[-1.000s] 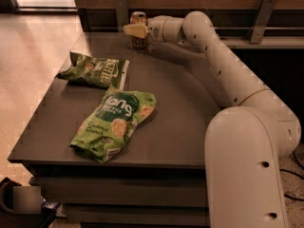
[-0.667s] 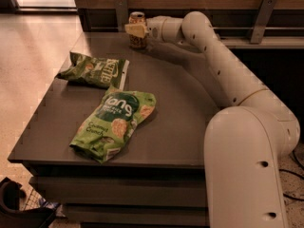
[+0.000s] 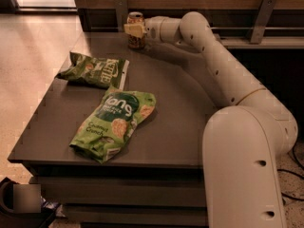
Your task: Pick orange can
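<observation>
The orange can [image 3: 137, 39] stands upright at the far edge of the dark table [image 3: 185, 127], its orange-brown body patterned and its top silver. My gripper [image 3: 135, 30] reaches it from the right at the end of the white arm [image 3: 223, 75]. It is closed around the can's upper half, with one pale finger [image 3: 134, 30] across the can's front. The can's base rests on the table.
Two green snack bags lie on the table: a dark one [image 3: 95, 70] at the left and a bright one [image 3: 116, 122] near the front. A wooden wall with metal brackets [image 3: 259, 18] runs behind the table. A dark bin [image 3: 19, 208] sits on the floor at the lower left.
The gripper has shifted slightly at the can and its front finger has drawn in against the can. The can has shifted slightly left; both bags have not moved.
</observation>
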### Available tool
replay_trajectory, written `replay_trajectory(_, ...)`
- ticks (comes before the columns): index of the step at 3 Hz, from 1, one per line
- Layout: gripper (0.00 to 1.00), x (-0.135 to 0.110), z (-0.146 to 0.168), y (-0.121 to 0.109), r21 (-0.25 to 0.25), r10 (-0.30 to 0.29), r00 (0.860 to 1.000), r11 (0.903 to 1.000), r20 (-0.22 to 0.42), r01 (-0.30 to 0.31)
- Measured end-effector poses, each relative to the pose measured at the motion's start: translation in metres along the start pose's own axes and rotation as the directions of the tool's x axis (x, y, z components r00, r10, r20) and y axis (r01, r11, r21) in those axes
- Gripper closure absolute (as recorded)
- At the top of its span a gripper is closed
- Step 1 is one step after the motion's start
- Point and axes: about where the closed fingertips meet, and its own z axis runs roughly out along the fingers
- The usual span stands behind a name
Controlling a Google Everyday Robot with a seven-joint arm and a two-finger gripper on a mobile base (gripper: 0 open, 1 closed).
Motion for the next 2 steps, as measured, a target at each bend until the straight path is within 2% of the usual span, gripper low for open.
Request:
replay_trajectory(1, 1.00, 0.000, 0.000, 0.000, 0.000, 0.000, 1.000, 1.0000, 0.000, 0.000)
replay_trajectory(2, 1.00, -0.011, -0.017, -0.001, 0.028, -0.019, 1.000, 0.9994, -0.010, 0.019)
